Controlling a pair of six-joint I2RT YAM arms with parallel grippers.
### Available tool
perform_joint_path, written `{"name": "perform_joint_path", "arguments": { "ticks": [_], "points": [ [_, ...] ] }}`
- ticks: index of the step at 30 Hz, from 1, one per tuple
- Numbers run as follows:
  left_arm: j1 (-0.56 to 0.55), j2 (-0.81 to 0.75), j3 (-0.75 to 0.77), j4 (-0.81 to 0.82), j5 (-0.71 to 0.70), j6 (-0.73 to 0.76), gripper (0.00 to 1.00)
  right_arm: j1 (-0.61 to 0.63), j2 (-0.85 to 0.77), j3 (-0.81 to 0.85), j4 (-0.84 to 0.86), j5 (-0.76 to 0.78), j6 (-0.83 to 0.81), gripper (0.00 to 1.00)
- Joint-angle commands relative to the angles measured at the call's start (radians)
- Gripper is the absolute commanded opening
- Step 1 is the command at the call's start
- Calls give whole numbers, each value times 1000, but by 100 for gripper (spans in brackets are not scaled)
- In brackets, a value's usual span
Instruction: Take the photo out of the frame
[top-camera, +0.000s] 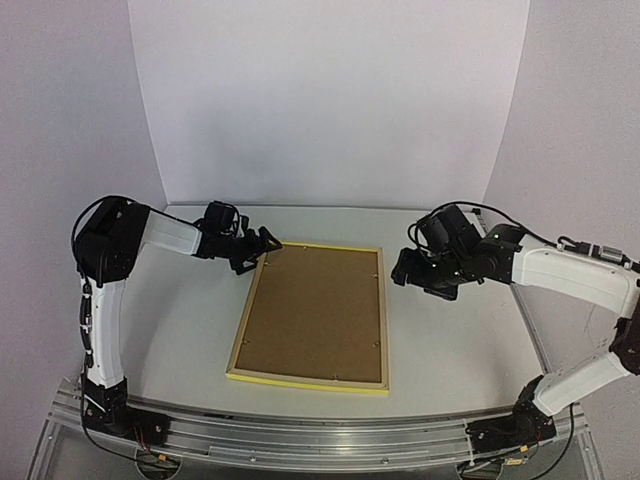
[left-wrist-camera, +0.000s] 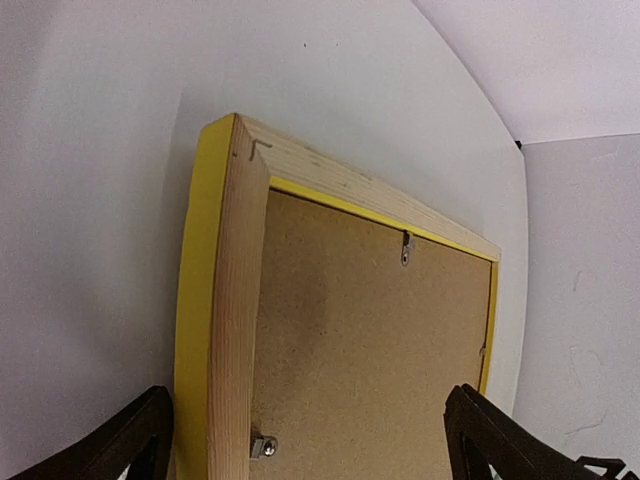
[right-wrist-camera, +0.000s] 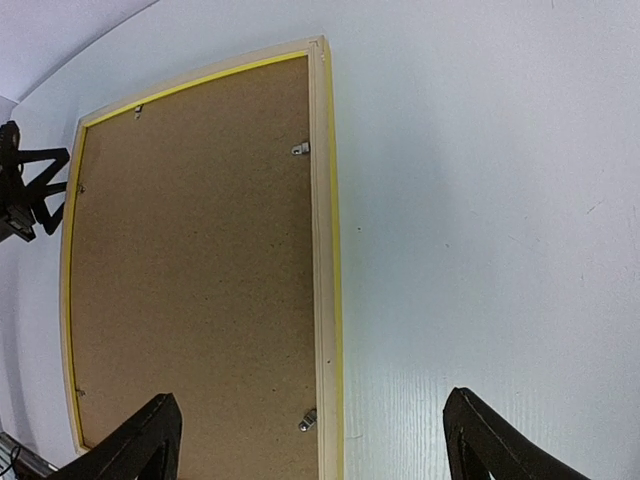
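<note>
- while the frame (top-camera: 306, 377) lies face down in the middle of the worktop (top-camera: 460, 340) with its brown board (top-camera: 315, 310) upward, the step in hand is letting go of it, just laid down; the board sits in place and nothing is undone yet.
- left gripper (top-camera: 262, 243) is at the frame's far-left corner, fingers (left-wrist-camera: 130, 445) apart and clamped on nothing. whether it touches the corner, i cannot tell.
- right gripper (top-camera: 403, 268) hangs just beside the far-right corner, fingers apart too, empty.
- next move, as i judge it: turn the small metal clips (left-wrist-camera: 407, 248) aside so the board can lift out. that calls for a fine fingertip push on each clip while the other arm steadies the frame.
- the photo is hidden, presumably under the board inside the frame; no view shows it.
- the clips are mere specks from above, the left wrist view cuts off the frame's near end, and whether any clip is already turned clear is hard to make out.
</note>
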Motion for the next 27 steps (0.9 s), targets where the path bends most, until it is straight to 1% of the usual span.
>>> {"name": "perform_joint_path", "arguments": {
  "ticks": [1, 4, 8, 11, 13, 16, 21, 26, 27],
  "points": [
    [0, -50, 36, -211, -164, 85, 99, -13, -32, -19, 15, 0, -10, 88],
    [0, -74, 59, -314, -224, 112, 99, -14, -19, -19, 11, -14, -60, 89],
    [-5, -113, 41, -426, -238, 143, 100, -14, 11, -36, 5, -39, -63, 88],
    [-23, -164, -26, -471, -236, 160, 100, -14, 70, -36, 2, -97, -56, 84],
    [-43, -202, -80, -476, -240, 171, 100, -14, 114, -31, 1, -142, -47, 80],
    [-73, -256, -158, -478, -249, 168, 98, -15, 181, -32, 2, -192, -31, 76],
    [-111, -284, -234, -450, -258, 160, 85, -14, 274, -30, 4, -208, -14, 71],
    [-151, -274, -241, -438, -281, 155, 72, -15, 351, -7, 16, -208, -10, 66],
    [-156, -273, -244, -441, -291, 152, 68, -15, 367, -1, 20, -205, -9, 65]
  ]
}}
